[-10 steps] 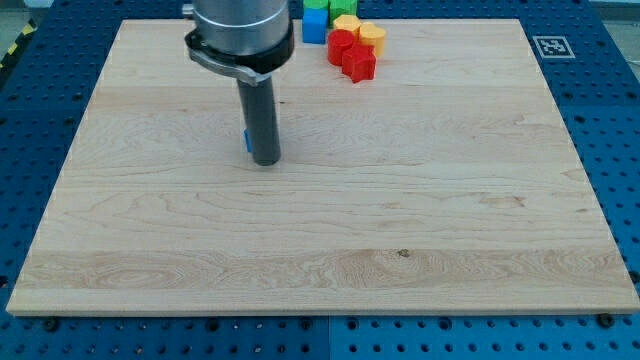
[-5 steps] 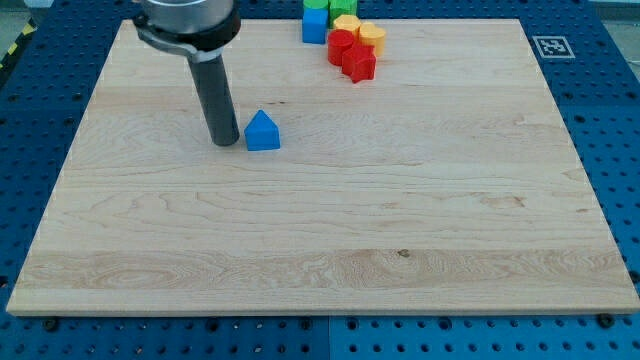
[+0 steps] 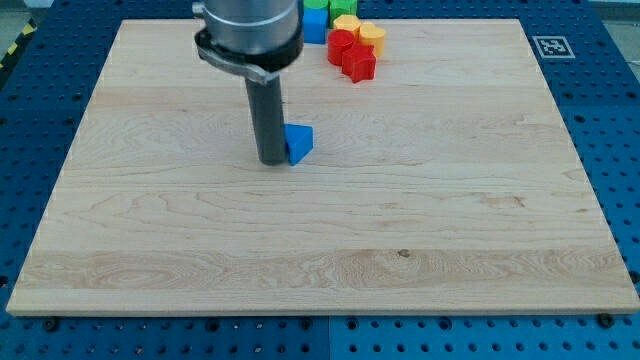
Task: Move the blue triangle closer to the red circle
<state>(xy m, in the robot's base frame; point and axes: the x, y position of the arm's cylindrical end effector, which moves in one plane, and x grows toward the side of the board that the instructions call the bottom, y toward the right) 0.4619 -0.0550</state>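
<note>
The blue triangle (image 3: 299,143) lies on the wooden board (image 3: 320,250), left of centre in the upper half. My tip (image 3: 272,160) stands right against its left side, partly covering it. The red circle (image 3: 341,44) sits in a cluster of blocks at the view's top, well above and right of the triangle. A red block (image 3: 360,63) of unclear shape lies just below and right of the circle.
The cluster at the top also holds two yellow blocks (image 3: 372,37) (image 3: 346,22), a blue cube (image 3: 315,27) and two green blocks cut off by the view's top edge. A black-and-white marker (image 3: 550,46) sits at the board's top right corner.
My tip swung left of the triangle, then came back right against it. The blue triangle has slid to the right and slightly down.
</note>
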